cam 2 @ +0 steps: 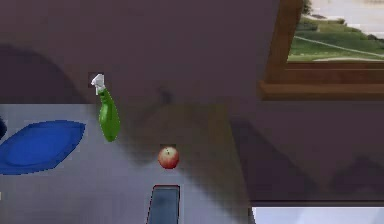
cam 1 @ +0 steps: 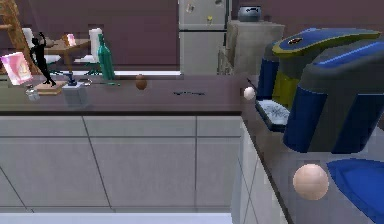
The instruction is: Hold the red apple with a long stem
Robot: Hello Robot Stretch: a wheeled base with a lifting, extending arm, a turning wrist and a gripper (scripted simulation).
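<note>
Red apple (cam 2: 169, 157) lies on the grey bench (cam 2: 80, 195), lower right of the green spray bottle (cam 2: 108, 115). It sits just beyond a flat, phone-like object. Claw state: cannot tell.

Red, yellow-flecked apple (cam 2: 169, 157) resting on grey countertop (cam 2: 70, 195).

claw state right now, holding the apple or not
claw: cannot be told. A flat, phone-like object is near the red apple, which lies on the grey countertop.
</note>
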